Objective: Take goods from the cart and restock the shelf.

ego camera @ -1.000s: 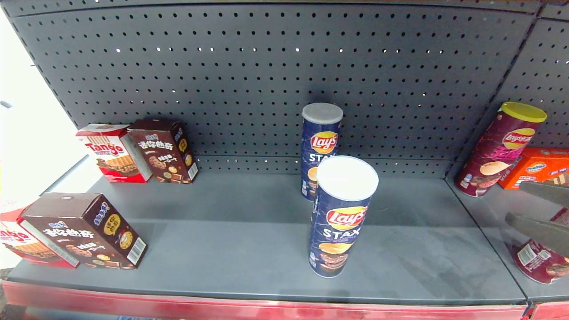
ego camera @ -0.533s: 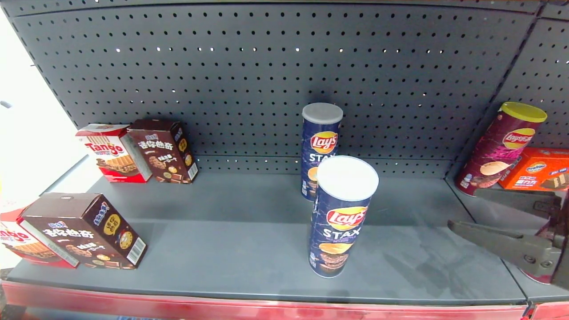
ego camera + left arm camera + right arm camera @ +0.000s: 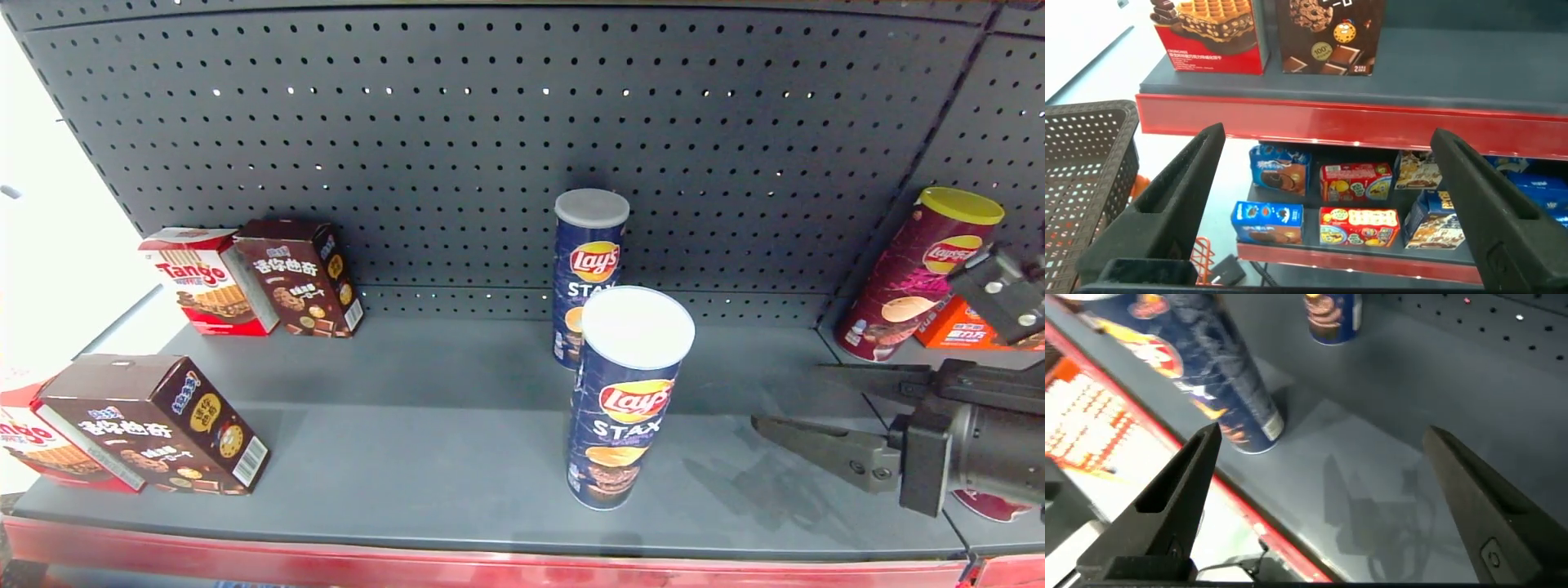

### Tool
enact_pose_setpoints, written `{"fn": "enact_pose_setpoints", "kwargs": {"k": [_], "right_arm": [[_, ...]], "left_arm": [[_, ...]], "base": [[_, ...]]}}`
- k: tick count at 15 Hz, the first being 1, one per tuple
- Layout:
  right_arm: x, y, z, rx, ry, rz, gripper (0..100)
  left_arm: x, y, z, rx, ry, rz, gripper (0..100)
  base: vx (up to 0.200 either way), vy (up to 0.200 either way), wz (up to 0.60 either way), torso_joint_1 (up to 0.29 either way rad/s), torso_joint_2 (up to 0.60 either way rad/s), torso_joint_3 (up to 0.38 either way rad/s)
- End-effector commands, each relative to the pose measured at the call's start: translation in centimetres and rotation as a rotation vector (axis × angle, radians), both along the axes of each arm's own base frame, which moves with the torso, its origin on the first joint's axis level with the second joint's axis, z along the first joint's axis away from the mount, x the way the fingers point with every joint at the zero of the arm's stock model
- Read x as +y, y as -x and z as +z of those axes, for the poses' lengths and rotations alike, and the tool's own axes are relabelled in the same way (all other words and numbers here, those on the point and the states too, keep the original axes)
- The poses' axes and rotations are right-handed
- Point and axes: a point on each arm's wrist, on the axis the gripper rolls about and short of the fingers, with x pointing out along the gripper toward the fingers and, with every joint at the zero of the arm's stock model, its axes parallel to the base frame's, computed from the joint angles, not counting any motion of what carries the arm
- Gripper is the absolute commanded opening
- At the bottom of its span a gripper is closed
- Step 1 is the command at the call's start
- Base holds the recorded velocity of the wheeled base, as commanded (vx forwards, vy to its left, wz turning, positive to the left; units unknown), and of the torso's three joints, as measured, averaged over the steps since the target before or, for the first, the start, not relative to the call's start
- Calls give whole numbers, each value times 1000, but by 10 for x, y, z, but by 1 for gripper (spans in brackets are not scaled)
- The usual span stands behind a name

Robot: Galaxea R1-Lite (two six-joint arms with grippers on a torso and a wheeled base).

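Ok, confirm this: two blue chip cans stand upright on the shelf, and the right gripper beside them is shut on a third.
No: the head view shows the right gripper open and empty. The front blue chip can and the rear blue chip can do stand upright on the shelf, beside it.

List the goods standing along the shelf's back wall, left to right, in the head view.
Red wafer box → brown cookie box → blue chip can → maroon chip can → orange box.
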Motion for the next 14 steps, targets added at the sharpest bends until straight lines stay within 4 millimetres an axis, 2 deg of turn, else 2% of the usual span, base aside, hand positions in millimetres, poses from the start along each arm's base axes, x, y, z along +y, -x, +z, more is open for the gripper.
{"fn": "enact_pose_setpoints", "kwargs": {"k": [1, 5, 14], "right_arm": [[7, -10, -10, 43, 30, -2, 100], [16, -18, -21, 88, 65, 8, 100], [36, -27, -37, 139, 114, 42, 100]], "left_arm": [[0, 0, 0, 3, -2, 1, 100], [0, 0, 0, 8, -57, 2, 100], [0, 0, 0, 8, -57, 2, 100]], "base": [[0, 0, 0, 0, 0, 0], [0, 0, 0, 0, 0, 0], [0, 0, 0, 0, 0, 0]]}}
